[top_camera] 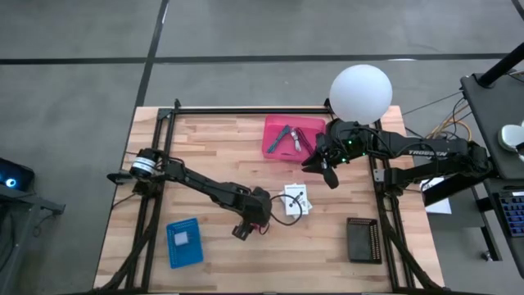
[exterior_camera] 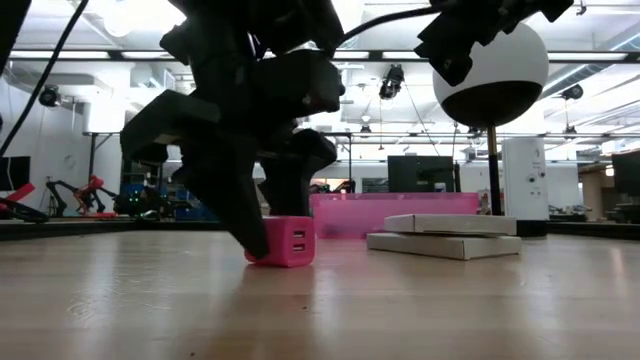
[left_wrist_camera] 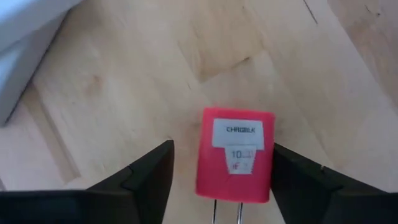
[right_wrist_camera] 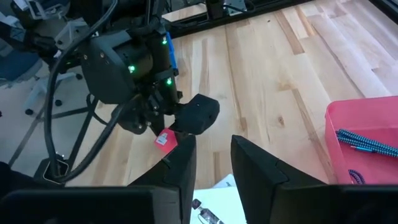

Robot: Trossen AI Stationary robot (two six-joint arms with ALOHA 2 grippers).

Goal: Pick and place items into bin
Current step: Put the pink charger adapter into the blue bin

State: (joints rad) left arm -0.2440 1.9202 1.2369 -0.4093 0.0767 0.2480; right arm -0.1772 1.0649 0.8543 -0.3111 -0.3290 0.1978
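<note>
A small pink charger cube with a white label and two metal prongs stands on the wood. My left gripper is open and low over the table, with one finger on each side of the cube. The pink bin lies at the far middle of the table and holds a teal cable and other small pieces. My right gripper is open and empty, hovering beside the bin's near right corner. White thin boxes with black print lie flat between the grippers. My left gripper comes at the pink cube from above, slanting down, with the cube resting on the table. One finger stands right at the cube's side, and I cannot tell whether it touches. The other finger stands apart from the cube.
A blue box lies at the near left, and a black open basket at the near right. A white globe lamp stands at the far edge above the right arm. Bare wood lies between the cube and the bin.
</note>
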